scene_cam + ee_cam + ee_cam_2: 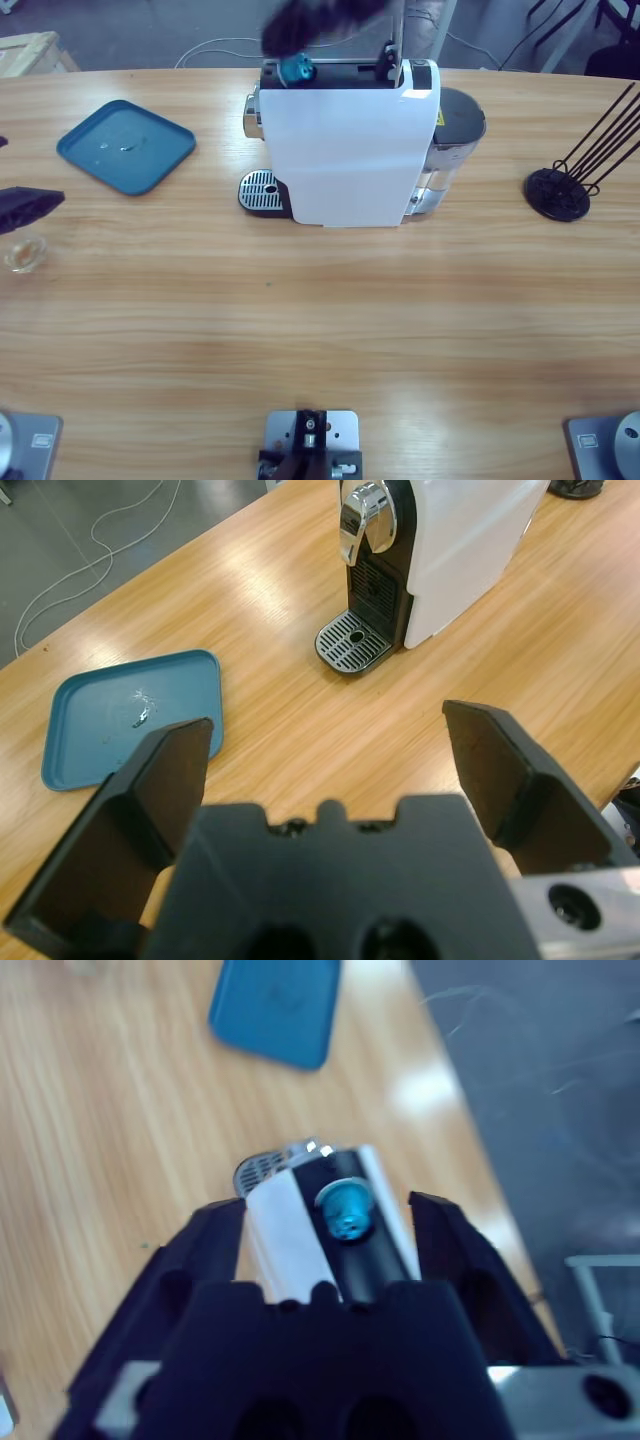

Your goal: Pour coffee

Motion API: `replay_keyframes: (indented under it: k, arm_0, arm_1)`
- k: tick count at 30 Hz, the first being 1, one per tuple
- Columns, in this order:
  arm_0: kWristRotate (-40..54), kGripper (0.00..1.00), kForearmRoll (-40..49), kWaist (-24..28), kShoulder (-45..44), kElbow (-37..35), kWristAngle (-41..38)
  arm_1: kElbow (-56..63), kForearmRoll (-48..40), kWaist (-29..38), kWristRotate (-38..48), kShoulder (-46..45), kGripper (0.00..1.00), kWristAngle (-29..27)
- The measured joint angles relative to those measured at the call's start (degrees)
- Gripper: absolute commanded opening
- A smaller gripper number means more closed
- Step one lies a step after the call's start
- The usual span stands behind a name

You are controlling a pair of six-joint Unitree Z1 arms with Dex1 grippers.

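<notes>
Left gripper (325, 780) wide open, empty; right gripper (330, 1250) open above blue capsule (345, 1210). Capsule probably light, thin-walled; best pinched at rim.

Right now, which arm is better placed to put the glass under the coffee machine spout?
Probably the left: its open claw hangs right beside the empty-looking glass. The right claw is open over the capsule atop the coffee machine.

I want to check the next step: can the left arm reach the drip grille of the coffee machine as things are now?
Probably yes. The left gripper is open and empty, and the wrist view shows only bare table between it and the drip grille. The teal tray lies off to one side.
</notes>
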Motion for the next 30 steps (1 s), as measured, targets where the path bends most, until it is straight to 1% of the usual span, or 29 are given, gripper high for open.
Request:
replay_keyframes:
  k: [4, 8, 12, 21, 30]
  arm_0:
    - [-0.1, 0.987, 0.0, 0.0, -0.7, 0.0, -0.1]
    - [-0.3, 0.987, 0.0, 0.0, -2.0, 0.0, -0.2]
    - [-0.3, 0.987, 0.0, 0.0, -2.3, 0.0, -0.2]
    - [-0.3, 0.987, 0.0, 0.0, -2.2, 0.0, -0.4]
    - [-0.3, 0.987, 0.0, 0.0, -0.9, 0.2, -0.4]
  arm_1:
    - [-0.5, 0.3, 2.0, 2.4, -3.3, 0.0, -6.5]
    - [0.6, 0.3, 2.2, 7.8, -3.8, 0.0, -9.7]
    - [2.0, 0.1, 2.2, 10.8, -3.1, 0.0, -9.1]
    - [2.0, -2.4, 2.2, 12.0, 2.5, 0.0, -3.0]
    - [4.7, -3.5, 2.2, 12.4, 4.5, 0.0, -3.2]
